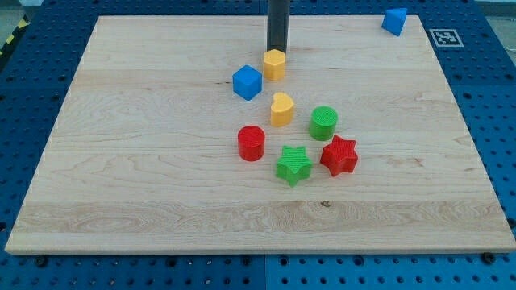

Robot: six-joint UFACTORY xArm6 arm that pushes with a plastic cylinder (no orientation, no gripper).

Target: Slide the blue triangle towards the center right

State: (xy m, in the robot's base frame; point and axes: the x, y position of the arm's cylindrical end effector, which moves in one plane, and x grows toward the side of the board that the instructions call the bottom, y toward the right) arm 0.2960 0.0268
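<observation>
The blue triangle (394, 20) lies at the board's top right corner, near the edge. My tip (276, 51) stands at the view's top centre, just behind the yellow hexagon block (275, 64) and far left of the blue triangle. The rod rises out of the view's top.
A blue cube (247, 82) sits left of the yellow hexagon. Below are a yellow heart-like block (281, 109), a green cylinder (323, 122), a red cylinder (251, 142), a green star (293, 165) and a red star (339, 155). The wooden board (121, 177) lies on a blue perforated table.
</observation>
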